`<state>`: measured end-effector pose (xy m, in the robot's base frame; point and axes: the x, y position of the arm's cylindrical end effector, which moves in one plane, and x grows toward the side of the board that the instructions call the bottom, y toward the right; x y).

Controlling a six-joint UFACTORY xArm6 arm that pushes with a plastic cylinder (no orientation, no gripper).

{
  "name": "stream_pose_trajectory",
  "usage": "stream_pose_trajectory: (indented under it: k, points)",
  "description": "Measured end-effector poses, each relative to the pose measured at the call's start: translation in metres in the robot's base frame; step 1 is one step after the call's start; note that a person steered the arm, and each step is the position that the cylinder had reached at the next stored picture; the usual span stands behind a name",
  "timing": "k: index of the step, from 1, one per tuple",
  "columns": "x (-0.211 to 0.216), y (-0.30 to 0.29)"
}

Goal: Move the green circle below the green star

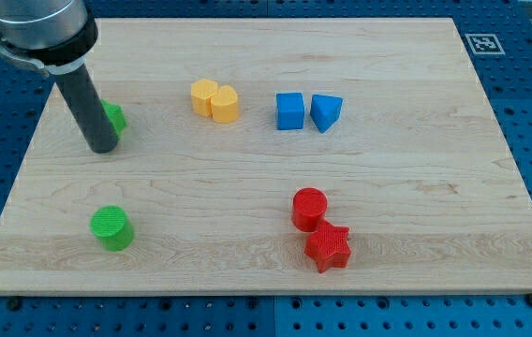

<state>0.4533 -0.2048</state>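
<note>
The green circle is a short cylinder at the view's lower left of the wooden board. The green star lies at the view's upper left, mostly hidden behind my rod. My tip rests on the board just below and left of the green star, touching or nearly touching it. The green circle is well below the tip, apart from it.
Two yellow blocks sit together at the top middle. A blue cube and a blue triangle stand right of them. A red circle and red star touch at the lower middle-right. The board's left edge is near.
</note>
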Motion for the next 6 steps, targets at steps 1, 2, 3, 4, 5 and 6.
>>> stream_pose_trajectory:
  k: [1,2,3,4,5,6]
  points:
    - [0.049,0.0]
    - [0.106,0.0]
    - [0.145,0.004]
    - [0.164,0.043]
    - [0.165,0.051]
    - [0.165,0.05]
